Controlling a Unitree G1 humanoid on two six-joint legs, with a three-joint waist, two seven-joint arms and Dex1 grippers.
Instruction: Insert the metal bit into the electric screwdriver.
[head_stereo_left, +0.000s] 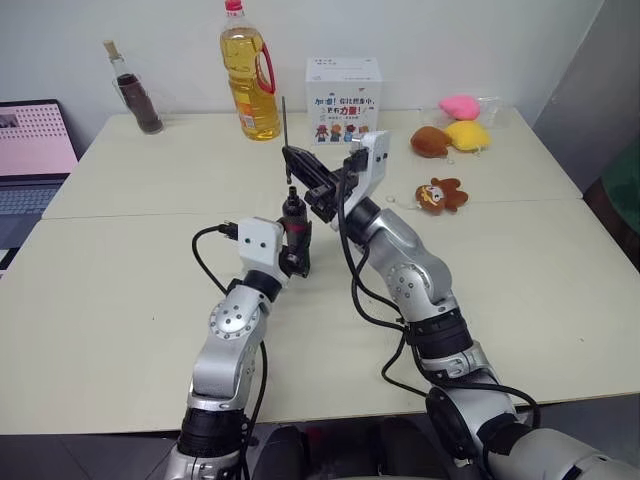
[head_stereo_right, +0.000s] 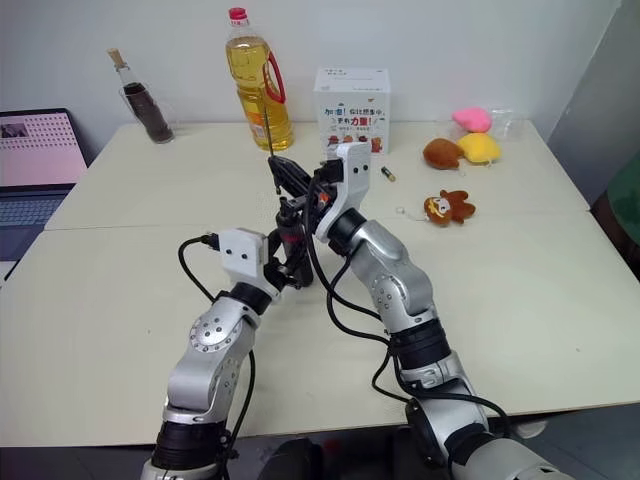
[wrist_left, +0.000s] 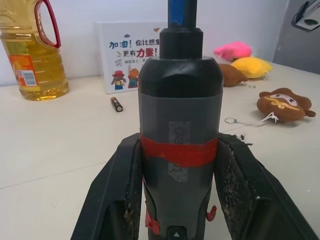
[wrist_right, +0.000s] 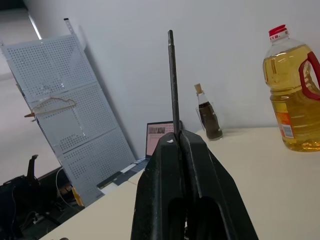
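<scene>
A robot test room or lab, not a home: two plain cream counters (head_stereo_left: 120, 300) are standing pushed together against a bare white wall. Unrelated props are sitting along the far edge: a cooking-oil bottle (head_stereo_left: 250, 75), a corked dark bottle (head_stereo_left: 135, 90), a printed carton (head_stereo_left: 343, 98) and soft toys (head_stereo_left: 452, 125). A laptop (head_stereo_left: 35, 150) is sitting open beside the counters, and perforated grey panels (wrist_right: 65, 115) are leaning against the wall.

Metal bit (wrist_right: 172, 80) upright above red-banded electric screwdriver (wrist_left: 180, 150).
</scene>
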